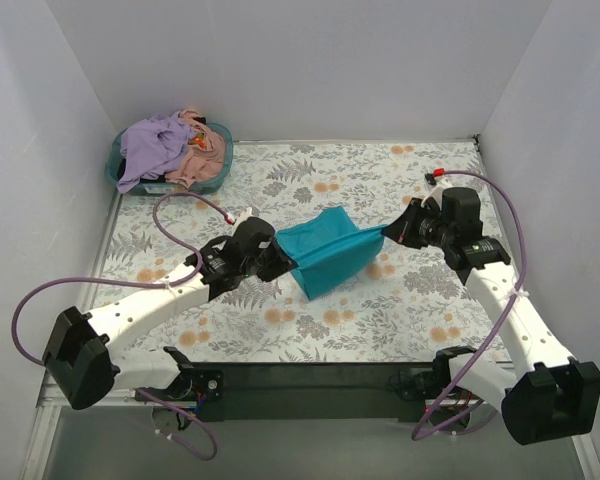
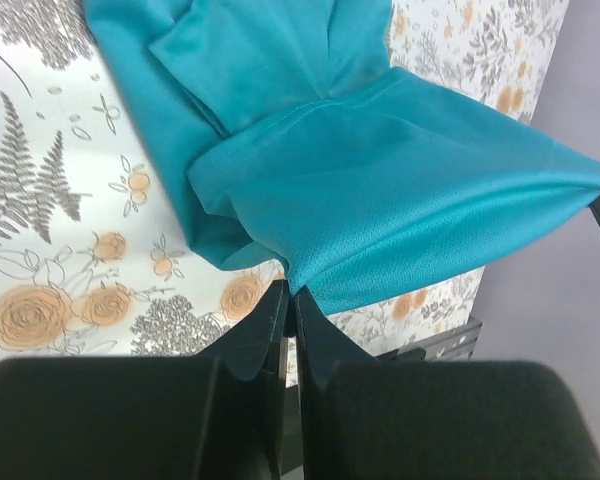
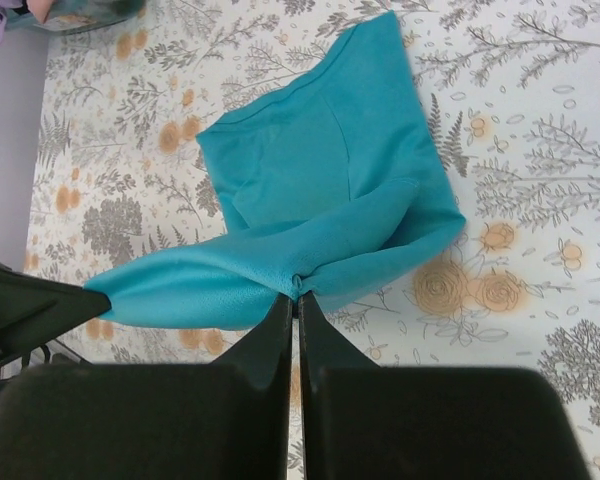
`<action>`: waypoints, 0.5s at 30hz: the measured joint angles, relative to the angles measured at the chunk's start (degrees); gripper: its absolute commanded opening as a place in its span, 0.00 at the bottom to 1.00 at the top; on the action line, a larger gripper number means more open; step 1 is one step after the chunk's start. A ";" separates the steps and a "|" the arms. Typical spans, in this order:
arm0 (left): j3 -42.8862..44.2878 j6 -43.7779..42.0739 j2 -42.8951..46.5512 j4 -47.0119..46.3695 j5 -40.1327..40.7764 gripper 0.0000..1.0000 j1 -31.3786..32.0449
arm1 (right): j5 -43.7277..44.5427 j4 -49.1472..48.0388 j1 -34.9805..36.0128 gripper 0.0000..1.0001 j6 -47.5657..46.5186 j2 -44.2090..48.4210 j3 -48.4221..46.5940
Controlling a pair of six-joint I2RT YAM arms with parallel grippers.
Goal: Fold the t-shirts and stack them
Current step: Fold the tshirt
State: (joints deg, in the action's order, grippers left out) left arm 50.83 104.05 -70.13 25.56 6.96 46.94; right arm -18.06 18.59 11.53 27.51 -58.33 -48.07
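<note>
My left pincer (image 2: 290, 300) and right pincer (image 3: 298, 300) each clamp a bunched edge of the soft teal-blue cloth t-shirt (image 1: 330, 255), sleeves lost in folds.

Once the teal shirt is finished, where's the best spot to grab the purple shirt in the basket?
Pinch the raised bunch of the purple shirt at the left of the basket, coming straight down from above. It lies heaped on top, beside the peach shirt, and spills over the near-left rim, so a top pinch should probably lift it free.
</note>
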 measured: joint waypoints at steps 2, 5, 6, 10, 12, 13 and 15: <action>0.26 -0.63 -0.68 -0.59 -0.66 0.00 -2.12 | -0.76 -0.96 0.20 0.01 -0.28 -2.34 -1.66; 1.42 -1.70 -2.38 -1.11 -1.38 0.00 -4.00 | -1.36 -2.29 0.28 0.01 -0.70 -5.77 -3.78; 1.95 -2.05 -3.10 -1.27 -1.55 0.00 -4.46 | -1.44 -2.71 0.28 0.01 -0.81 -6.86 -4.39; 3.48 -2.97 -5.75 -1.66 -1.97 0.00 -6.51 | -1.77 -3.69 0.35 0.01 -1.68 -11.37 -7.26; 4.37 -3.23 -7.15 -1.79 -2.16 0.00 -7.74 | -2.10 -4.04 0.52 0.01 -2.27 -13.92 -9.27; 4.72 -3.32 -7.87 -1.99 -2.29 0.00 -8.37 | -2.34 -4.50 0.66 0.01 -2.49 -15.39 -10.14; 4.92 -3.48 -8.70 -2.19 -2.47 0.00 -9.51 | -2.95 -5.16 0.90 0.01 -2.93 -18.43 -11.98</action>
State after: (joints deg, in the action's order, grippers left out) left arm 55.75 100.57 -78.83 23.38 4.49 37.43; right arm -21.02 13.43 12.43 24.58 -76.75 -60.05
